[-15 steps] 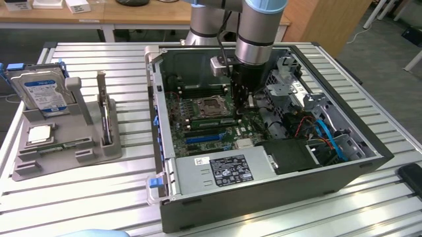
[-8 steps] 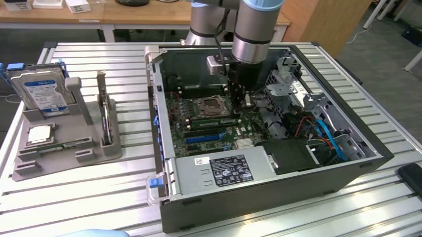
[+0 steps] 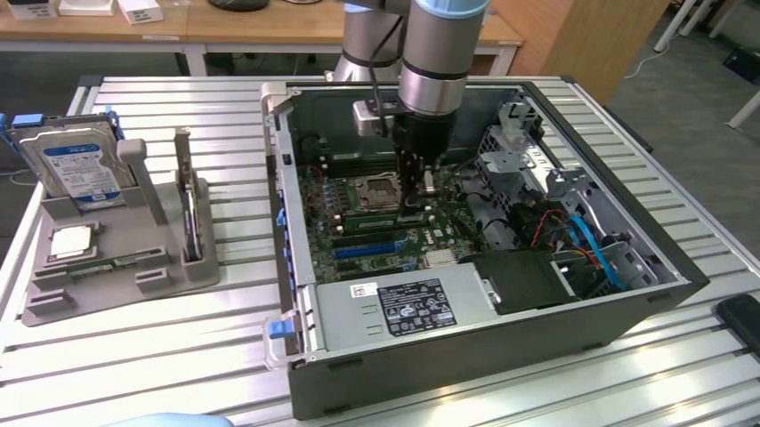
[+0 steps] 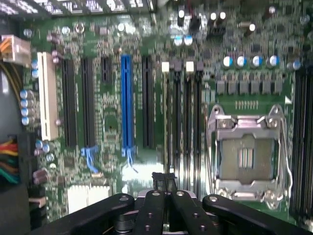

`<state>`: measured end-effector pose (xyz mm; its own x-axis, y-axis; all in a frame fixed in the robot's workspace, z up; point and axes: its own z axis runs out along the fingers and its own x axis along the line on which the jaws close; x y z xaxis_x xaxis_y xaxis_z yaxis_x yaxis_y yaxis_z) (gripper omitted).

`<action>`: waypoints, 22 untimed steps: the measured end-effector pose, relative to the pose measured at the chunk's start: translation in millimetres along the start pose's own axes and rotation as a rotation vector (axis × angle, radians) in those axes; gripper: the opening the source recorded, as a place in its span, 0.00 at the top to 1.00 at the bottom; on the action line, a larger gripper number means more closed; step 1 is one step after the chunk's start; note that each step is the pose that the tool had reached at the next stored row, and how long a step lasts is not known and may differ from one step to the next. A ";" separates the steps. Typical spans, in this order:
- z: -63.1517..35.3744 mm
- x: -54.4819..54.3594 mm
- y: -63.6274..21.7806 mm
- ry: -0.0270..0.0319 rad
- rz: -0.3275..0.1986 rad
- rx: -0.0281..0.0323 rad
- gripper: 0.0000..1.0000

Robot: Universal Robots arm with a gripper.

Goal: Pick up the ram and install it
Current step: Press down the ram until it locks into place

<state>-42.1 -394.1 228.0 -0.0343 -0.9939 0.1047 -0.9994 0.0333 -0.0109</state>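
Observation:
My gripper (image 3: 415, 206) is deep inside the open computer case (image 3: 665, 294). It reaches down to the motherboard just beside the empty processor socket (image 3: 370, 189). In the wrist view its black fingers (image 4: 146, 210) are pressed together. Their tips (image 4: 164, 182) stand over the near end of the row of dark memory slots (image 4: 183, 122). I cannot make out a board between them. A long narrow green stick with dark chips, the ram (image 3: 109, 264), stands in a memory slot under my gripper; another lies flat in the grey tray (image 3: 178, 276) at the exterior view's left.
The tray also holds a silver hard drive (image 3: 77, 169) standing upright and a small square processor chip (image 3: 71, 243). Inside the case are a power supply (image 3: 404, 307), drive cages (image 3: 522, 151) and coloured cables (image 3: 588, 249). A blue expansion slot (image 4: 126, 103) runs beside the memory slots.

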 end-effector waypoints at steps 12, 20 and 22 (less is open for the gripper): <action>-0.2 1.1 31.1 0.0043 0.001 0.0003 0.90; -0.4 1.7 49.4 0.0068 0.002 0.0001 0.90; -0.4 1.8 53.5 0.0074 0.002 0.0002 0.90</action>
<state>-95.6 -394.1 228.0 -0.0367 -0.9930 0.1120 -0.9993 0.0357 -0.0114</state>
